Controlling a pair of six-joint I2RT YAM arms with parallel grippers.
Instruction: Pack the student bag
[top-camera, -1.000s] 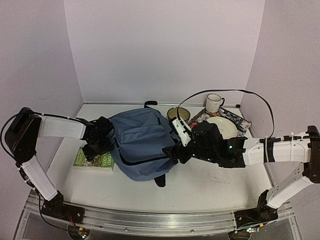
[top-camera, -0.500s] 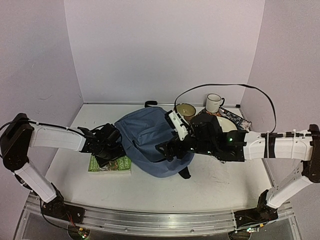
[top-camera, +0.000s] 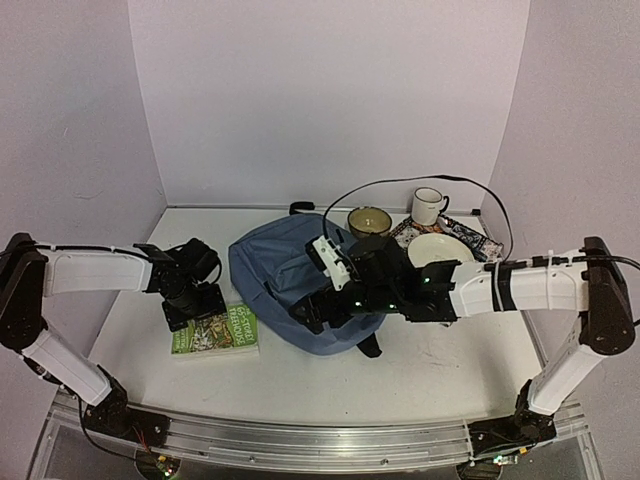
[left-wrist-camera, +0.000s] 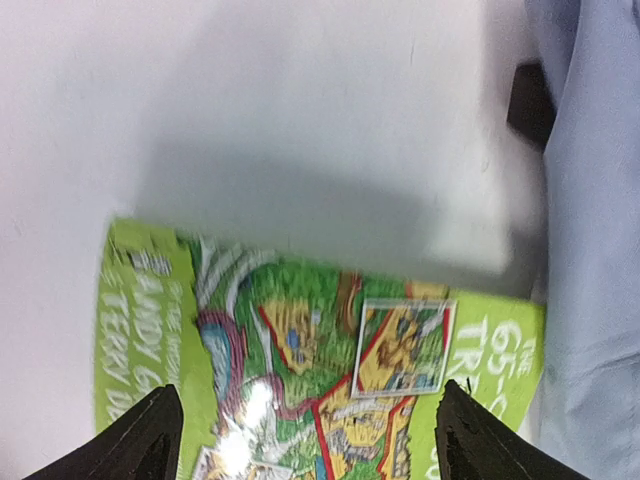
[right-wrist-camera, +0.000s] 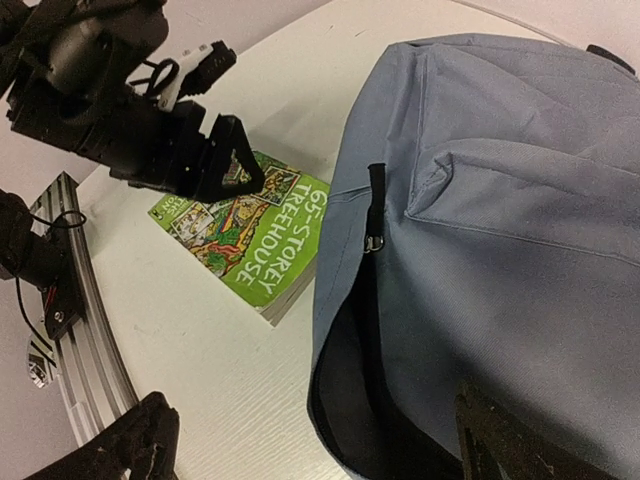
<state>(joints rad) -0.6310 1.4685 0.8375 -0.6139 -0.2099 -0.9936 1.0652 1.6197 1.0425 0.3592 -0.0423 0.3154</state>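
A white table (top-camera: 420, 370) is enclosed by lilac walls (top-camera: 330, 100). A Treehouse book (top-camera: 215, 330) is seen under the spread left gripper (left-wrist-camera: 310, 445), the student bag (top-camera: 275, 270) under the spread right gripper (right-wrist-camera: 325, 440).

Stood boxed in on three sides by plain lilac walls (top-camera: 330, 100): a back panel and a side panel to left and right, meeting in soft vertical corners. Had for furniture one white table (top-camera: 420, 375), its top faintly scuffed toward the front right. Carried a ribbed aluminium rail (top-camera: 320, 440) along the near edge. Was lit evenly, throwing only soft, short shadows.
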